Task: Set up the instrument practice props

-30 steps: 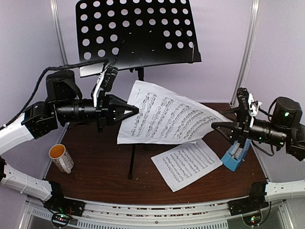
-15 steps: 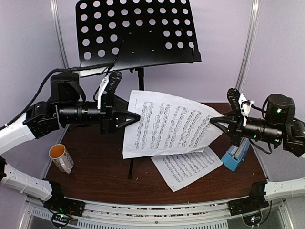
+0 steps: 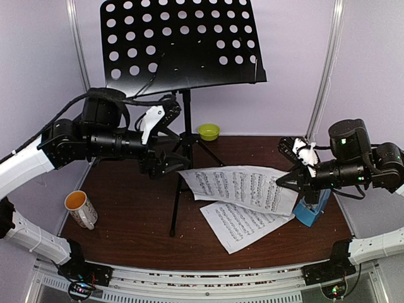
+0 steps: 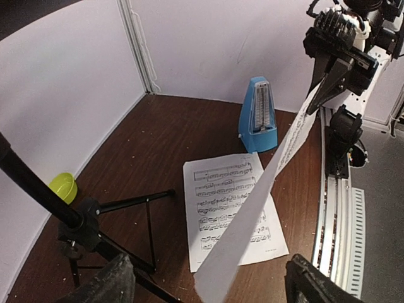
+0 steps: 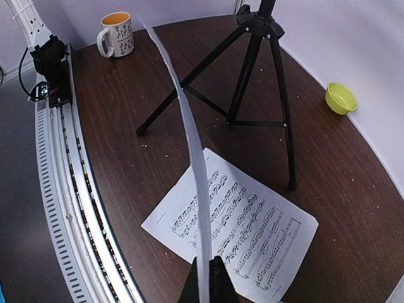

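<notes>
Top external: right claw pinches sheet-music page, airborne, stretching toward left claw, whose fingers stand apart beside its corner. Step: loading stand desk, above left claw. Next: left grip, lift together.

Left arm comes in from the left, forearm roughly level, pointing right. Left gripper: jaws spread wide, both fingers at the edges of the wrist view, clamping nothing. Right arm comes in from the right, elbow up, forearm level, pointing left. Right gripper: jaws pinched tight on the edge of the raised sheet. Grippers face each other, well apart.
</notes>
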